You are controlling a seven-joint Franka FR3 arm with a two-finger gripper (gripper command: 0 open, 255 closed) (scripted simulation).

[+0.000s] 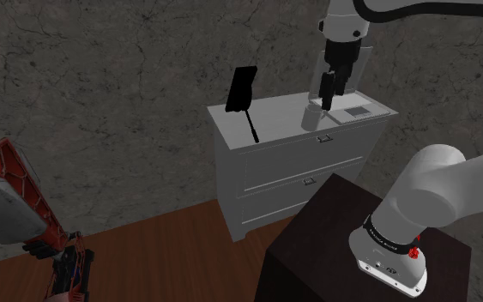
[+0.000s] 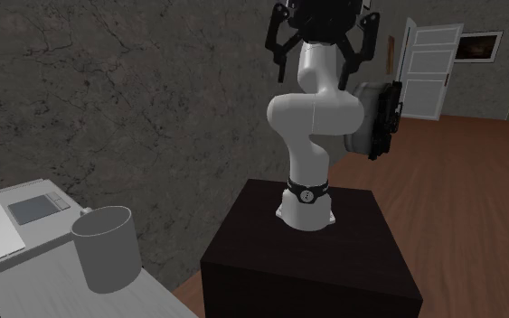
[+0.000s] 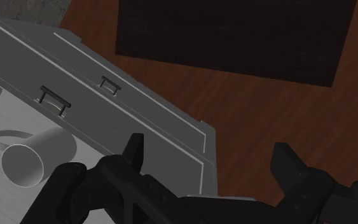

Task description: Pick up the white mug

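The mug (image 1: 313, 117), drawn pale grey, is seen standing upright on top of a white chest of drawers (image 1: 274, 176), toward the shoulder view's right end of that top and near a flat grey pad (image 1: 355, 111). In the second exterior view the mug (image 2: 106, 248) is shown with its mouth up, the pad (image 2: 37, 208) lying behind it. In the shoulder view the jaws are held above the mug, apart from it, pointing down. They are spread wide: in the wrist view the two black fingers (image 3: 289, 164) stand well apart with nothing clasped. There the mug (image 3: 34, 156) is found outside the gap, off to the side of one finger, its handle turned away from the jaws. Between the fingers the front edge of the chest (image 3: 139, 121) and wooden floor (image 3: 266, 108) are seen. A black tilted object (image 1: 242, 90) is set farther along the top.
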